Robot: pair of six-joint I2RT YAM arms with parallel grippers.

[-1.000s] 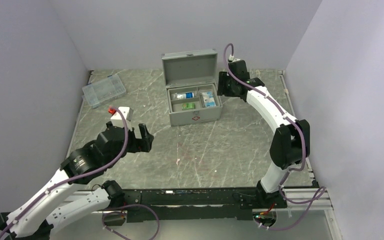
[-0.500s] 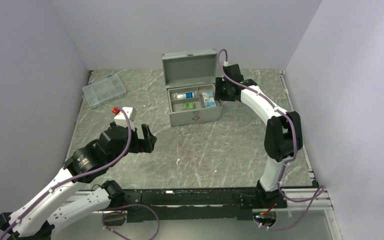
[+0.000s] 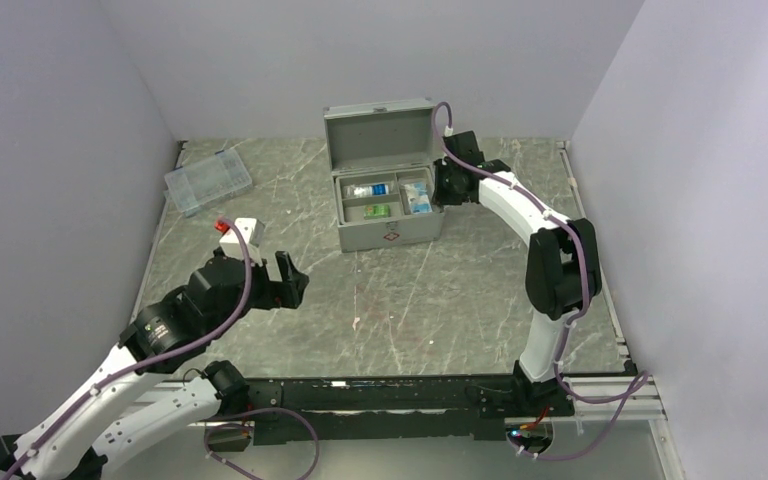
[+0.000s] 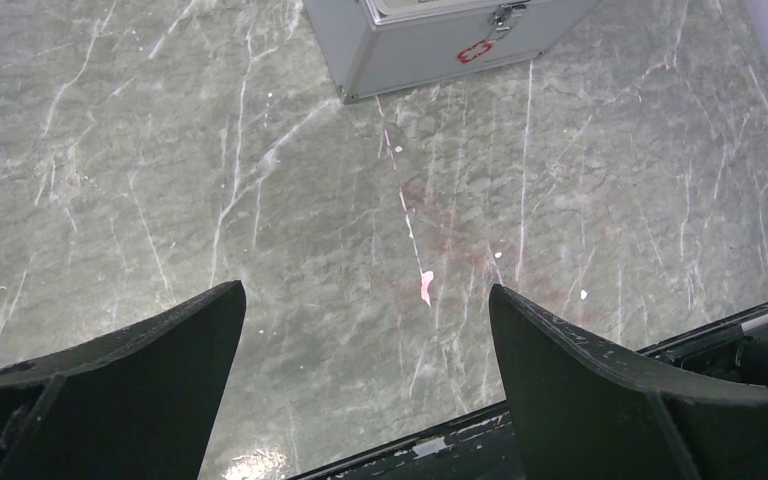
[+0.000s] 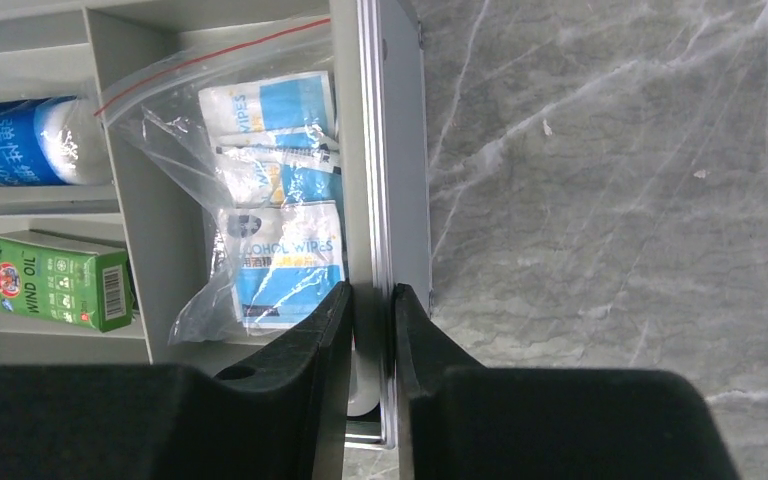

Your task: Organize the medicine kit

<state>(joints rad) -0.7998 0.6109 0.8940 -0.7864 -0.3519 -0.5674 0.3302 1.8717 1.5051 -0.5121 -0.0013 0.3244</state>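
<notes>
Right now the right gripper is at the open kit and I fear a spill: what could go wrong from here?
1. The right gripper pinches the right wall of the open medicine kit; a pull could drag or tip it, shifting the contents.
2. Its inner finger sits beside the bag of wipes and might snag the plastic.
</notes>
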